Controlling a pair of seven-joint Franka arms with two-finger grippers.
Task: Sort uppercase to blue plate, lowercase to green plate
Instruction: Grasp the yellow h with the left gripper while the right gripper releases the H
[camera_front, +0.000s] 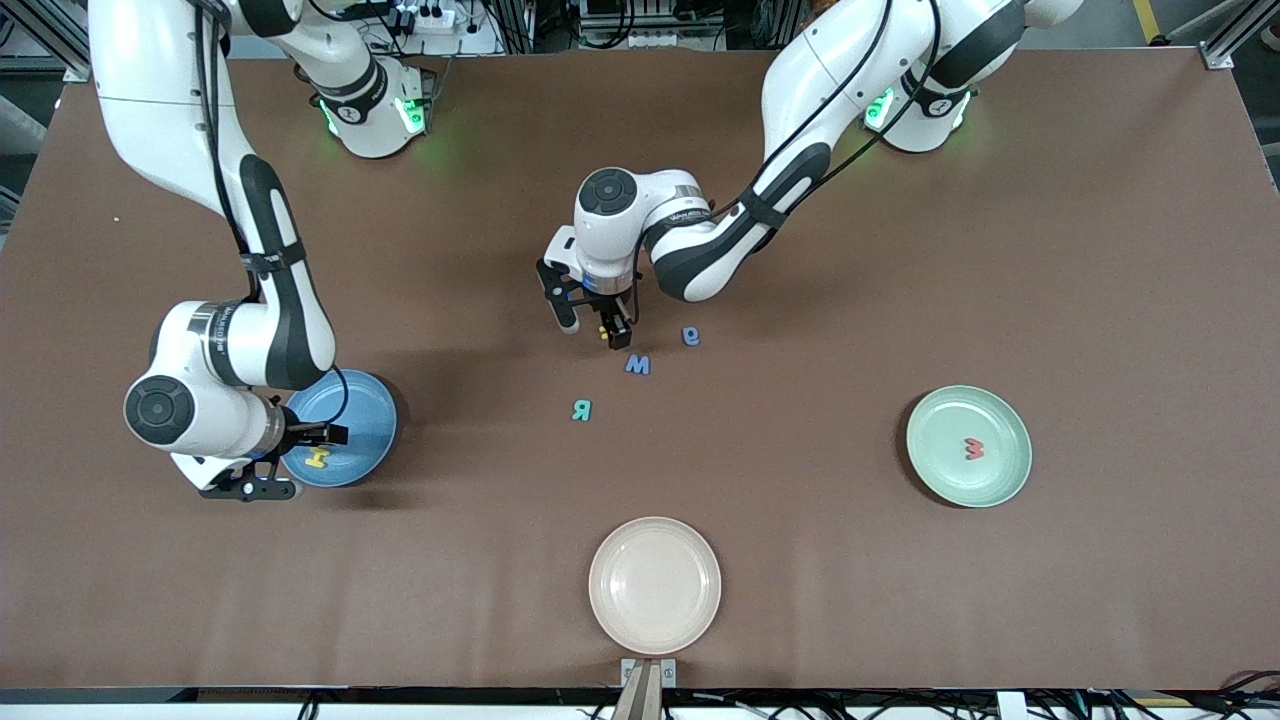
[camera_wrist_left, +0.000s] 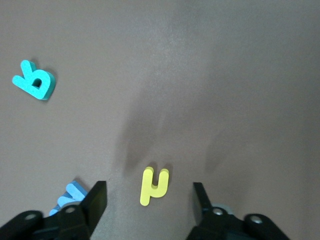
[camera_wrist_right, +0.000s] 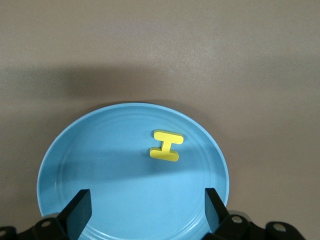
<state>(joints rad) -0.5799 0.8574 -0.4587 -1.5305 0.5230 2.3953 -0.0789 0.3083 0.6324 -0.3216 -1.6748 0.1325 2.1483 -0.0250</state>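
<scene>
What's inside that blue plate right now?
A single yellow H lies flat in the blue plate. The right hand hangs open over it, and the arm covers part of the plate's rim from the front.

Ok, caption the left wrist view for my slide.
Open left gripper straddles the hooked yellow letter on the brown table, teal R lying apart.
</scene>
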